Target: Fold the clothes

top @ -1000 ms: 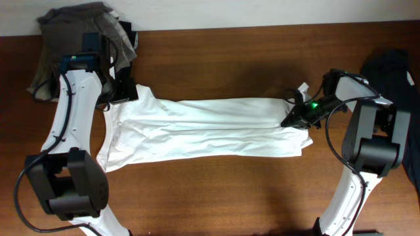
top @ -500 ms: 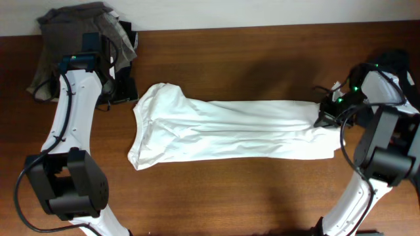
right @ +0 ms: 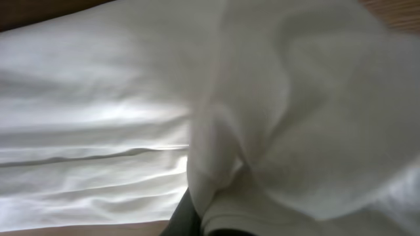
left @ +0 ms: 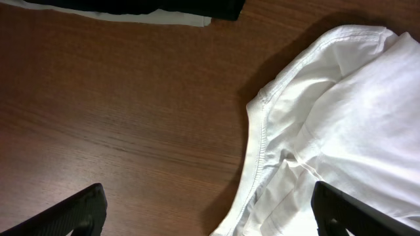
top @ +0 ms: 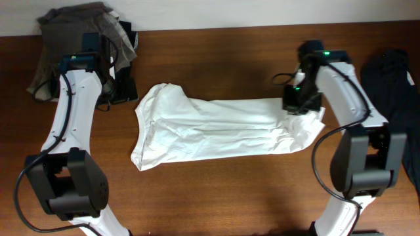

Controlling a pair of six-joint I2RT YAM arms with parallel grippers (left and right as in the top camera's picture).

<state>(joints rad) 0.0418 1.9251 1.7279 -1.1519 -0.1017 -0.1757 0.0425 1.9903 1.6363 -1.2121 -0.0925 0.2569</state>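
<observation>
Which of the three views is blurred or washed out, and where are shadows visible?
Right wrist: the white garment nearly fills the frame, soft and washed out. Left wrist: sharp, with a dark shadow on the table beside the garment's hem. Overhead: sharp, evenly lit.

Right gripper (top: 296,105) carried white shirt (top: 210,128) hem leftward.

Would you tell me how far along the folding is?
Done: the white garment lies in a long narrow strip. In hand: the right end effector grips its right end; the left end effector is open off the other end. Left: crosswise folds, plus the brown pile and dark garment.
</observation>
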